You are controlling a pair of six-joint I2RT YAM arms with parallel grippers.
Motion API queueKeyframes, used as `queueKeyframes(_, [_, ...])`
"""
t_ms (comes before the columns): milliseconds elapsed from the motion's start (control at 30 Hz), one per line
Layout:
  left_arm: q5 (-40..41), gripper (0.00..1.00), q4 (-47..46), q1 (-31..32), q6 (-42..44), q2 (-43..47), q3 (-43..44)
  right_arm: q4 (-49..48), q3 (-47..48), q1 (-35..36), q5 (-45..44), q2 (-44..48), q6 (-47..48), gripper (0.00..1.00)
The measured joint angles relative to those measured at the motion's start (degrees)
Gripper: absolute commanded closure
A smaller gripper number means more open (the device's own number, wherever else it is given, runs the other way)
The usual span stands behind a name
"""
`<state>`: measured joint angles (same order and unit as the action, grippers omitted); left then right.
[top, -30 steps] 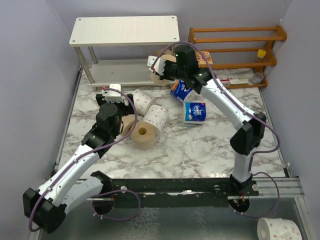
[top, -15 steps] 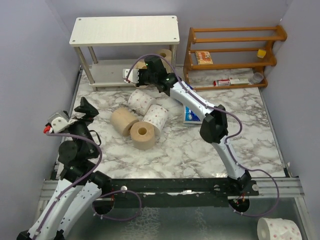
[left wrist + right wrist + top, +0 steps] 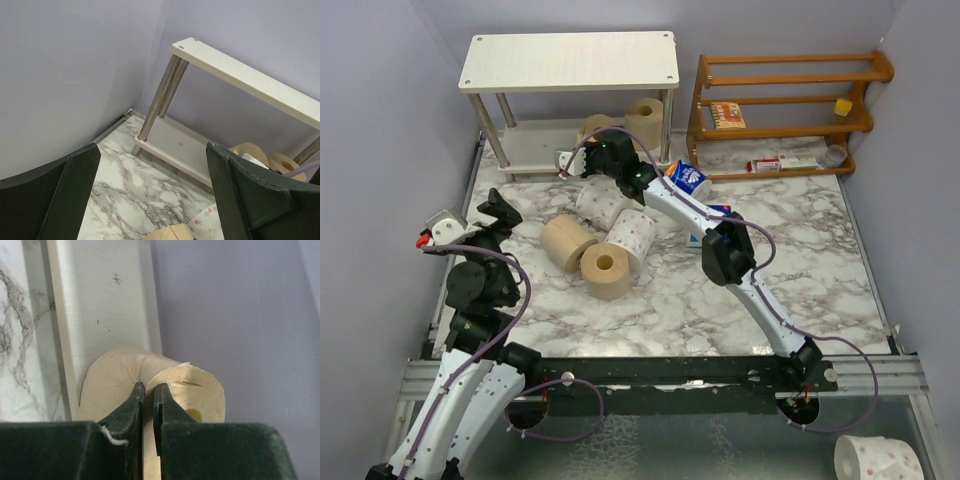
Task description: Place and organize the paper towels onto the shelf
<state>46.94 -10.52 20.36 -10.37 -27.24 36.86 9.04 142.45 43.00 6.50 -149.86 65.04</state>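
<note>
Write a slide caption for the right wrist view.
Right gripper pinching a tan paper towel roll over the shelf's lower board.

the marble table (image 3: 800,270) is carrying the shelf (image 3: 570,60) at its back left and a wooden rack (image 3: 790,100) at its back right. a pair of tan rolls (image 3: 645,118) is sitting on the shelf's lower board. two more tan rolls (image 3: 565,240), two pink-dotted rolls (image 3: 600,200) and two blue-wrapped rolls (image 3: 688,178), one partly hidden, are lying on the marble near the middle.

A robot lab's test cell: plain lilac panels (image 3: 380,120) wall in a marble-patterned tabletop (image 3: 820,290), and the left arm (image 3: 480,290) and right arm (image 3: 760,300), trailing purple cables, stand bolted to a black rail (image 3: 670,372)
</note>
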Motion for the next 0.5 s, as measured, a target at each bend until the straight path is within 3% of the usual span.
queueKeyframes(100, [-1.4,0.09,0.07,-0.22,-0.48,0.07,0.0,-2.47,0.0,0.0,-0.24,-0.87,0.92,0.86])
queueKeyframes(133, [-1.88,0.09,0.11,-0.24,-0.59,0.04,0.0,-3.69,0.0,-0.09,-0.42,-1.27,1.14,0.79])
queueKeyframes(167, [-2.34,0.09,0.13,-0.28,-0.68,0.02,0.0,-4.55,0.0,-0.17,-0.7,-1.68,1.29,0.65])
queueKeyframes(333, [-4.55,0.08,0.24,-0.37,-0.7,-0.13,0.0,-8.22,-0.02,-0.68,-1.84,-2.75,2.38,0.6])
queueKeyframes(400, [-5.51,0.08,0.76,-0.39,-0.72,-0.44,0.22,-9.57,-0.02,-0.87,-2.38,-2.75,2.56,0.35])
queueKeyframes(500, [-7.04,0.08,2.14,-0.39,-0.79,-1.84,1.4,-10.67,-0.2,-1.14,-2.84,-2.75,2.84,0.33])
